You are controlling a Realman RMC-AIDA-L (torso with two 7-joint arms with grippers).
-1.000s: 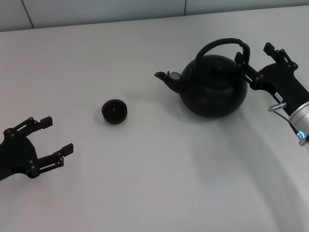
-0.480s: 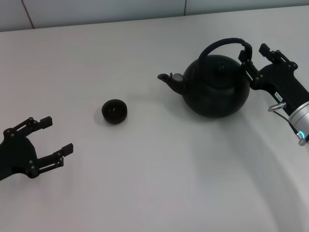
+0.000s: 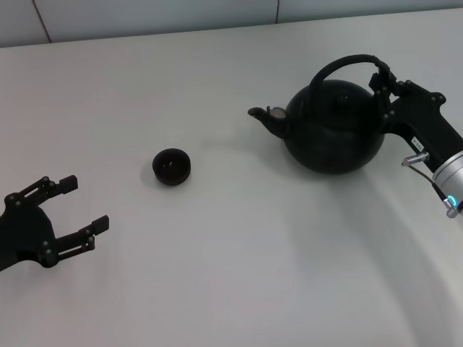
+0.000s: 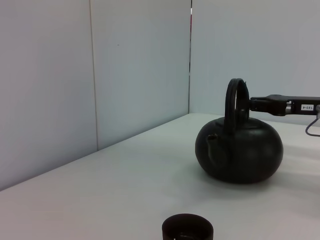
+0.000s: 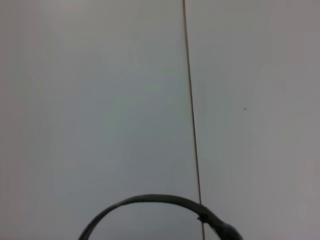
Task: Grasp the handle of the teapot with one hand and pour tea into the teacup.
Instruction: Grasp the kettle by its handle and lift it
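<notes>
The matte black teapot (image 3: 333, 134) stands at the right of the white table, spout pointing left toward the teacup (image 3: 171, 166). My right gripper (image 3: 385, 85), with the white label, is closing on the right end of the arched handle (image 3: 347, 63). The left wrist view shows the teapot (image 4: 240, 150), its handle (image 4: 235, 95) reached from the side by the right gripper (image 4: 252, 104), and the teacup (image 4: 187, 229) in front. The right wrist view shows only the handle's arc (image 5: 150, 200). My left gripper (image 3: 85, 202) is open and idle at the near left. The teapot touches the table.
The white table (image 3: 231, 275) stretches between the teacup and the teapot. A pale panelled wall (image 3: 145, 14) runs along the table's far edge.
My right gripper began closing on the handle, and the teapot shifted to the right with it. The teacup and the left arm have not moved.
</notes>
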